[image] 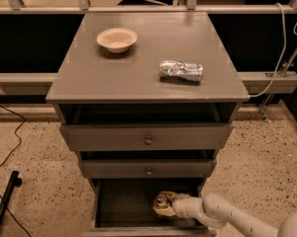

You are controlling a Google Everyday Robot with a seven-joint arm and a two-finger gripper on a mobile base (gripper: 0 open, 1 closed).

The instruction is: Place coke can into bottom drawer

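The bottom drawer [123, 204] of the grey cabinet is pulled open and shows a dark interior. The coke can [162, 200] stands upright inside it at the right, with only its silver top and a little of its side showing. My gripper [164, 206] reaches into the drawer from the lower right on a white arm [227, 216] and is around the can. The can's lower body is hidden by the gripper.
A cream bowl [117, 39] and a crushed silver can [181, 70] lie on the cabinet top [103, 78]. Two shallower drawers with round knobs [148, 140] sit above the open one. Black cables and a stand foot [5, 201] are on the floor at left.
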